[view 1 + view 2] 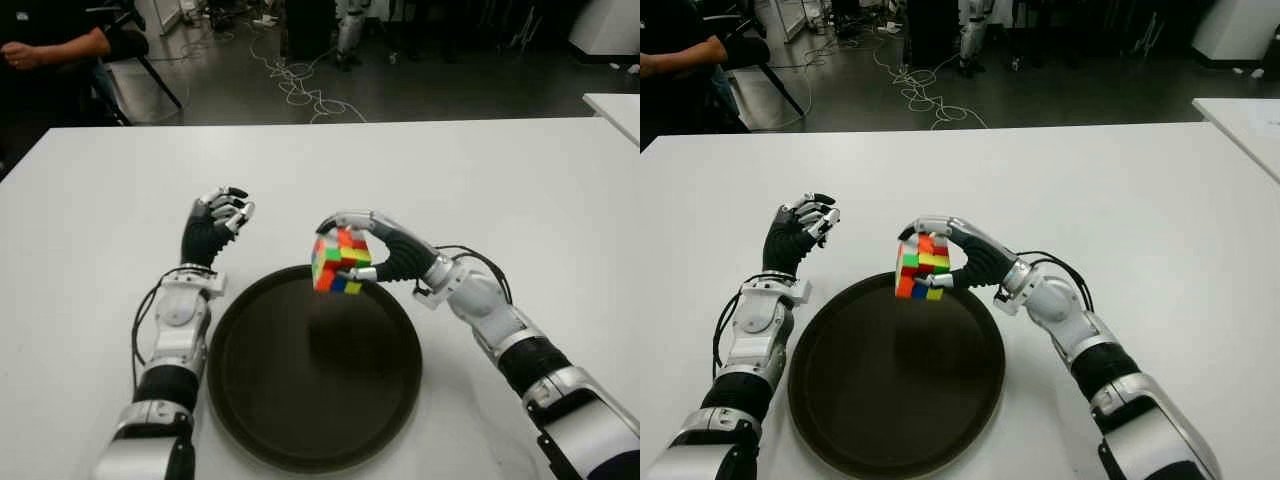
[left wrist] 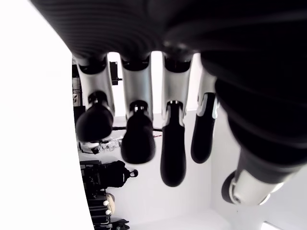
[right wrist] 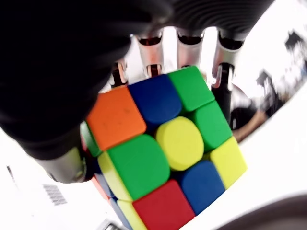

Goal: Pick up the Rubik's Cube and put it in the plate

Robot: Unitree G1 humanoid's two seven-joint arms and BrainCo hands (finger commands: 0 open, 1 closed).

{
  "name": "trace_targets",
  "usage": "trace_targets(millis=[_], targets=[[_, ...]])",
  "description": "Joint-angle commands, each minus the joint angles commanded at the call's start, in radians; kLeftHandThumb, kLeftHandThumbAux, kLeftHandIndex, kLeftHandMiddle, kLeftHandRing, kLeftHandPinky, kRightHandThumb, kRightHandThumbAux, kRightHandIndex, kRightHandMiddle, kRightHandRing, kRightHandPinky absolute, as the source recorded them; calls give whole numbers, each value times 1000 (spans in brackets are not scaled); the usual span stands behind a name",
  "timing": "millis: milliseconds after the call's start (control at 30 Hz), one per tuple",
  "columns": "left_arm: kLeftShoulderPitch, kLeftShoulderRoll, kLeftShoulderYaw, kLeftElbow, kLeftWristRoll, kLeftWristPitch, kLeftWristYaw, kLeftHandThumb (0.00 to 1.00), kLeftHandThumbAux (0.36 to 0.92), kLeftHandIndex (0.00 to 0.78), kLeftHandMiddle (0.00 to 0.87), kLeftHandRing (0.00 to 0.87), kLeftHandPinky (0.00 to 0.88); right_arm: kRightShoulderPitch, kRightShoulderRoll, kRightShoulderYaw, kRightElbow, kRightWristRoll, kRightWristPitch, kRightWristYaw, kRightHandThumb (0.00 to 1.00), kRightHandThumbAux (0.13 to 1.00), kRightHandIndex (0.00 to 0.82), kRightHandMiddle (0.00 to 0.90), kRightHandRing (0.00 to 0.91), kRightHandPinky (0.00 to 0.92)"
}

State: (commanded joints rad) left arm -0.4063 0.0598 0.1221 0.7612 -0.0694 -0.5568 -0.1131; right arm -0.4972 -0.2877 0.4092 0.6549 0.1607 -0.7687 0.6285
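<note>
My left hand shows over the white table, just left of the far-left rim of the dark round plate, its fingers loosely curled with nothing in them. To its right, my right hand has its fingers clamped around the Rubik's Cube. I hold the cube in the air above the plate's far edge.

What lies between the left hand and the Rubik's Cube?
Only bare white table, in both eye views. The left hand holds nothing; the right hand holds the Rubik's Cube above the plate.
</note>
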Motion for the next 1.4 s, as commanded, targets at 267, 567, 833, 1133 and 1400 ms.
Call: trace_targets(millis=[267, 567, 833, 1133, 1400], targets=[[4, 1, -4, -13, 13, 7, 10, 843, 662, 414, 576, 743, 779, 2, 4, -48, -27, 50, 73, 156, 838, 676, 420, 572, 729, 726], [8, 1, -4, -24, 9, 27, 4, 844, 661, 417, 580, 746, 783, 1, 21, -99, -33, 59, 123, 277, 839, 675, 422, 575, 730, 726], [10, -1, -4, -33, 8, 34, 4, 844, 661, 417, 578, 745, 782, 3, 49, -141, -15, 27, 96, 266, 837, 676, 424, 544, 665, 653], [11, 1, -4, -30, 2, 30, -7, 844, 661, 417, 579, 739, 773, 11, 58, -151, 11, -93, 29, 177, 459, 634, 270, 227, 209, 157], [11, 6, -7, -27, 16, 20, 1, 844, 661, 415, 576, 738, 770, 16, 48, -141, 11, -191, -7, 109, 54, 402, 15, 14, 10, 6]])
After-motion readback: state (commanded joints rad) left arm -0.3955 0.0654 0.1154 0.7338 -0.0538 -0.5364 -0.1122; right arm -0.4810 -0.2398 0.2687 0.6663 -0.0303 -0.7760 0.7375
